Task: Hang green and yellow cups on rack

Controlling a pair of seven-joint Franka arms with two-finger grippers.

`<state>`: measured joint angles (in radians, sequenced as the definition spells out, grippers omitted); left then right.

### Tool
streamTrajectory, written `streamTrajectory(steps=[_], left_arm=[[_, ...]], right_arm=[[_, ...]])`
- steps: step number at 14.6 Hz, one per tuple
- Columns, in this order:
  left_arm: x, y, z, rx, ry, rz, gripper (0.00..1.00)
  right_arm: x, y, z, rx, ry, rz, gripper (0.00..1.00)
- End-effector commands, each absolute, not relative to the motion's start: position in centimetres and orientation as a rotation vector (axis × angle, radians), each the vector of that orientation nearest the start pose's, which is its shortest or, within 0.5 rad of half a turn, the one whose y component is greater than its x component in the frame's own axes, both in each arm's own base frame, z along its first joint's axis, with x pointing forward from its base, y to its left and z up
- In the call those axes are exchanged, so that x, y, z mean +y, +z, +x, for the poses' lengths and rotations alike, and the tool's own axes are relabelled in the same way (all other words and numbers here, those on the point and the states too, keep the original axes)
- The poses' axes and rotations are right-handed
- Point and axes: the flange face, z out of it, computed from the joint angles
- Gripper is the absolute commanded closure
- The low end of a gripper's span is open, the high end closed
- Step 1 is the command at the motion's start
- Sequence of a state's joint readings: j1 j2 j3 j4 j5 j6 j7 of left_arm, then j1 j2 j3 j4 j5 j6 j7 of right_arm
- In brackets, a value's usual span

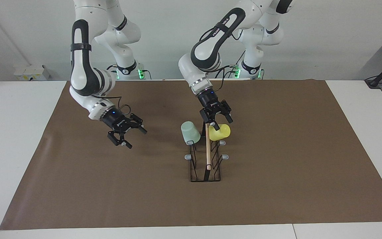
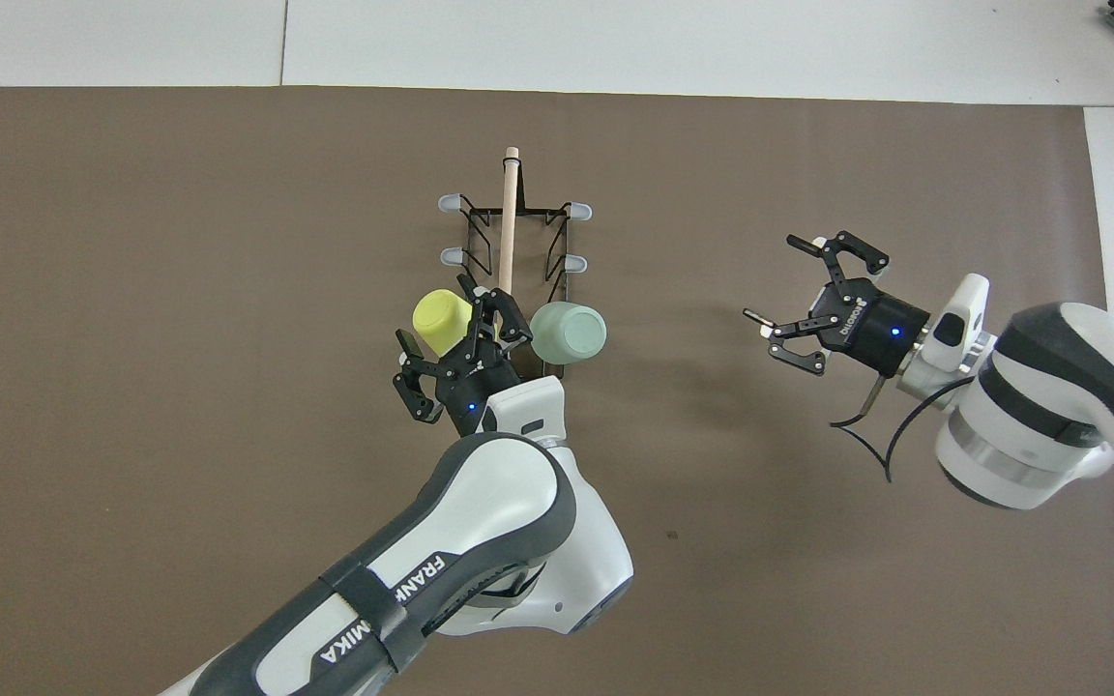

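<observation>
Both cups sit mouth-down on the rack [image 1: 205, 159], on the pair of prongs at its end nearest the robots' edge of the bench [image 1: 310, 149]. The green cup [image 1: 190, 132] is on the prong toward the right arm's end, the yellow cup [image 1: 220, 131] on the prong toward the left arm's end. The rack stands near mid-bench.

Step in hand, as judged: release of the yellow cup, the last hang.

Left hand [image 1: 216, 118]: fingers spread wide, just above the yellow cup's base. One fingertip looks very close to the cup; contact cannot be told. It grips nothing.

Right hand [image 1: 125, 131]: fingers wide apart, holding nothing, over bare bench toward the right arm's end, well apart from the rack.

Next move calls for lifting the left hand straight clear without nudging the yellow cup off its prong.
</observation>
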<state>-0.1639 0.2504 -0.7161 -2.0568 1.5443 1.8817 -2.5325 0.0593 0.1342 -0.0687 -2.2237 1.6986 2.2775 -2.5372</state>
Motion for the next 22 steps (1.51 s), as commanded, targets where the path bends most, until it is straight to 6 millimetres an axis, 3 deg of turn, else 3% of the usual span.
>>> streamTrajectory(steps=[1, 3, 6, 9, 11, 16, 18, 22], left_arm=[[-38.7, 37.9, 44.1, -1.009, -1.745, -2.304, 0.00], [-38.3, 38.5, 44.4, -0.928, -1.672, -2.317, 0.00], [-38.2, 40.8, 45.5, -0.745, -1.472, -2.388, 0.00], [-36.5, 42.4, 47.1, -0.535, -1.251, -2.423, 0.00], [-34.8, 43.9, 48.4, -0.369, -1.103, -2.460, 0.00], [-30.5, 46.6, 51.0, -0.105, -0.865, -2.546, 0.00], [-28.4, 48.3, 52.5, -0.012, -0.778, -2.594, 0.00], [-22.4, 52.1, 53.9, 0.099, -0.599, -2.752, 0.00]], right_arm=[[-4.1, 34.6, 55.4, -1.527, -1.349, -1.964, 0.00], [-8.5, 36.4, 55.9, -1.678, -1.248, -2.001, 0.00], [-12.4, 40.5, 57.2, -1.936, -1.014, -2.075, 0.00], [-13.7, 45.4, 58.3, -2.059, -0.784, -2.224, 0.00], [-13.3, 48.4, 58.9, -2.043, -0.631, -2.390, 0.00], [-9.2, 51.4, 60.3, -1.781, -0.457, -2.750, 0.00], [-6.3, 51.4, 60.7, -1.629, -0.431, -2.863, 0.00], [0.9, 51.6, 60.8, -1.308, -0.416, -3.061, 0.00]])
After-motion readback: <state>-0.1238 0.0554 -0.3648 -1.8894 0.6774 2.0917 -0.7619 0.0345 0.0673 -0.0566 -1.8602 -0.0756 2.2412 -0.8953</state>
